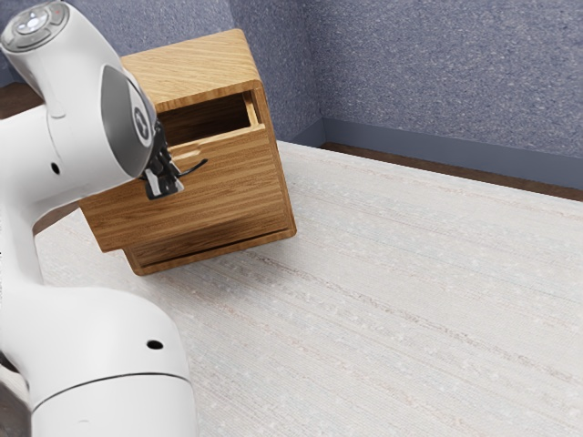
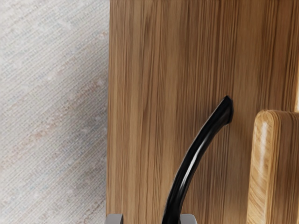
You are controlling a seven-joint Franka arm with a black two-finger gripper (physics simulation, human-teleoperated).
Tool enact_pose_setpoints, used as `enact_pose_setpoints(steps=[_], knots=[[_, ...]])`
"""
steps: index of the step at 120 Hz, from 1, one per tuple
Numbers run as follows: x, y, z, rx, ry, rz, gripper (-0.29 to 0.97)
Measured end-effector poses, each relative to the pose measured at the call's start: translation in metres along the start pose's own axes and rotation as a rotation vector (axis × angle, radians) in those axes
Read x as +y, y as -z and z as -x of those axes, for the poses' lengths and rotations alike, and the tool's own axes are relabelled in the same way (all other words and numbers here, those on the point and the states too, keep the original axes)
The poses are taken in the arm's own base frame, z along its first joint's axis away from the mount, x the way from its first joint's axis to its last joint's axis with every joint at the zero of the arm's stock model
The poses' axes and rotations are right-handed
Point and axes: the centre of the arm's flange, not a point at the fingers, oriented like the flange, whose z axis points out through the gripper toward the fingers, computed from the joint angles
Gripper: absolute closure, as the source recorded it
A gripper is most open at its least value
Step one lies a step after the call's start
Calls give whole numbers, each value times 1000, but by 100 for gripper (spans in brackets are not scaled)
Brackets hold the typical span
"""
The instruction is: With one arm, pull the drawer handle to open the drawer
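A light wooden cabinet (image 1: 193,64) stands on the pale floor at the exterior view's upper left. Its drawer (image 1: 232,182) is pulled partway out, and a dark gap (image 1: 208,118) shows behind the drawer front's top edge. A curved black handle (image 1: 193,167) sticks out of the drawer front. My gripper (image 1: 167,182) is at the handle's near end. In the wrist view the handle (image 2: 198,154) arcs down across the drawer front (image 2: 154,93) and ends between my two grey fingertips (image 2: 114,218), close against one and apart from the other. The gripper is open.
The white arm (image 1: 82,300) takes up the exterior view's left side. Pale planked floor (image 1: 410,300) spreads out to the right of the cabinet. Blue-grey walls (image 1: 437,64) close the back. A rounded wooden edge (image 2: 273,163) shows beside the handle in the wrist view.
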Motion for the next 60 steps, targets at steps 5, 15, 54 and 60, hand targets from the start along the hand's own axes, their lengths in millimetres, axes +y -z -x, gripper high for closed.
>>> enact_pose_setpoints(steps=[5, 15, 54, 60], knots=[[0, 0, 0, 1, 0, 0, 62], [0, 4, -1, 2, 3, 9, 62], [-40, 126, 151, -162, -303, 164, 39], [-29, 147, 148, -339, -324, 64, 31]])
